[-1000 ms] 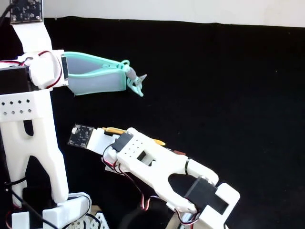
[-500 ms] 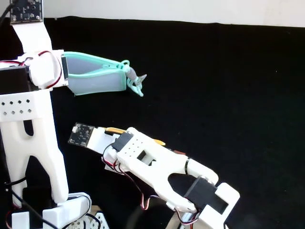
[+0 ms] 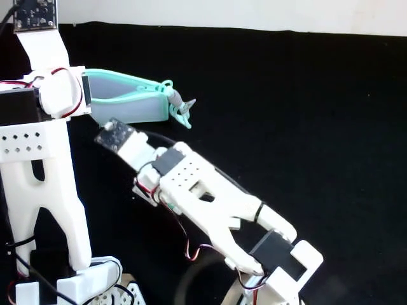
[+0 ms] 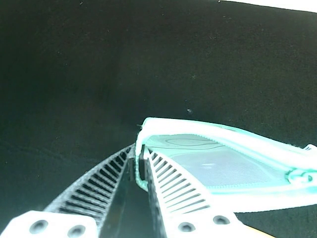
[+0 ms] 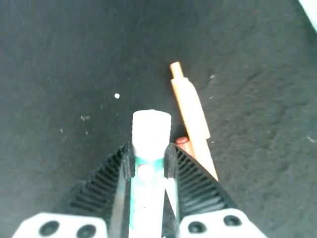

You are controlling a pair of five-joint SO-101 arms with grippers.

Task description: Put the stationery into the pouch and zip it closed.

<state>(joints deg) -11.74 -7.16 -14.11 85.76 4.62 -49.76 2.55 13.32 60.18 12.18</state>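
The pouch [image 3: 130, 101], a soft translucent wedge edged in mint green, is held by one end in the left gripper [image 4: 139, 157], whose ribbed fingers are clamped on its rim. Its mouth is seen gaping, and a zip pull [image 3: 184, 108] is hung at its far tip. A white cylinder [image 5: 151, 130] with a green band is pinched between the ribbed fingers of the right gripper [image 5: 148, 153]. A smooth orange pen [image 5: 192, 114] is laid on the black table [image 3: 305, 114]. The left arm [image 3: 38, 159] is stood upright; the right arm [image 3: 210, 197] is stretched slantwise, its wrist near the pouch.
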